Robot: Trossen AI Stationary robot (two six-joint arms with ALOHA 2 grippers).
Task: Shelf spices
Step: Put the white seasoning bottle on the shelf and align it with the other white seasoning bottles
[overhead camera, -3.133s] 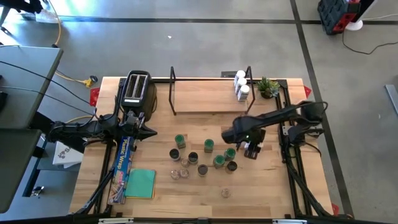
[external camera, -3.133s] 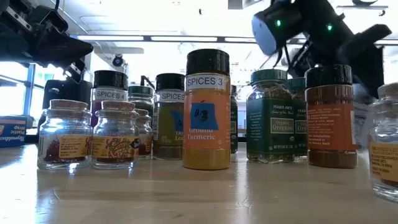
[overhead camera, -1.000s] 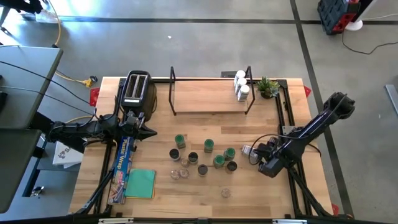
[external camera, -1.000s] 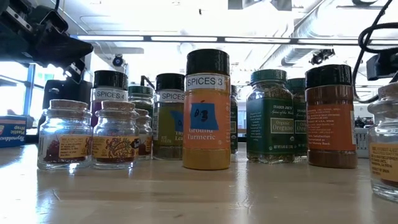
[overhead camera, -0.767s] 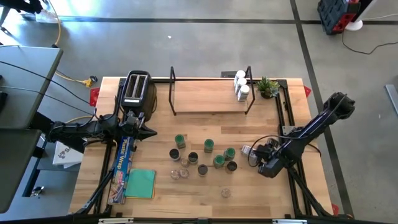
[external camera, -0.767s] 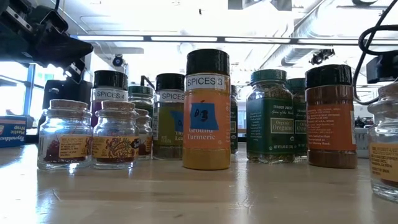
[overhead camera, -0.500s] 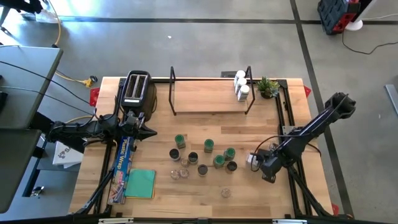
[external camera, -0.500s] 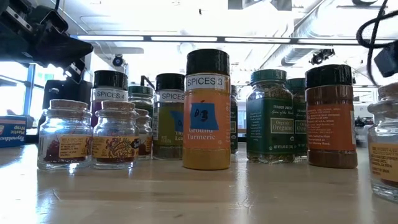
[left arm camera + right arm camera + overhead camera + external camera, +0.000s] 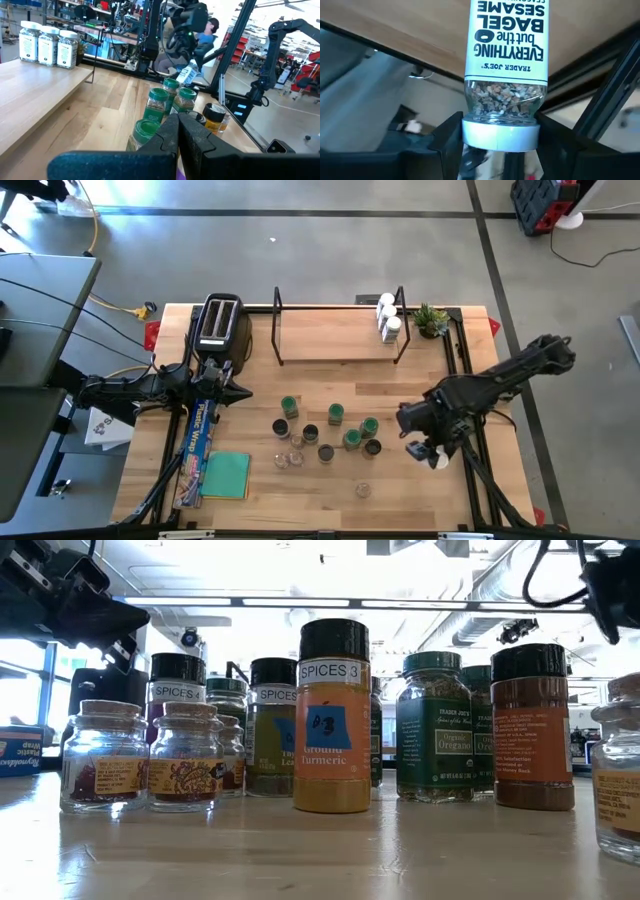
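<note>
Several spice jars (image 9: pixel 330 430) stand in a cluster mid-table, seen close in the low view (image 9: pixel 333 720). Three white-lidded jars (image 9: pixel 387 320) stand on the right end of the wooden shelf (image 9: pixel 330 345). Right of the cluster, my right gripper (image 9: pixel 428 450) is shut on a white-lidded sesame seasoning jar (image 9: pixel 506 50), above the table. The left wrist view shows this jar (image 9: pixel 186 75) tilted below the gripper. My left gripper (image 9: pixel 177 130) waits shut and level at the table's left side (image 9: pixel 235 392). My right gripper pinches the seasoning jar at its lid end, one finger (image 9: pixel 449 137) on each side of the white lid (image 9: pixel 501 136). The jar points away along the fingers, bottom end farthest out. The fingers slant down from the right. The jar is tilted and lifted clear of the table.
A black-and-silver toaster (image 9: pixel 220 322) stands at the far left beside the shelf, and a small potted plant (image 9: pixel 432 320) at the far right. A blue wrap box (image 9: pixel 200 440) and a green pad (image 9: pixel 227 475) lie near left. A person (image 9: pixel 212 27) sits beyond the table.
My right gripper has risen from the table right of the cluster and gone a little toward the near edge, rolling its wrist. The white-lidded jar, which lay on the table by its fingers, has come up with it and now hangs clear.
</note>
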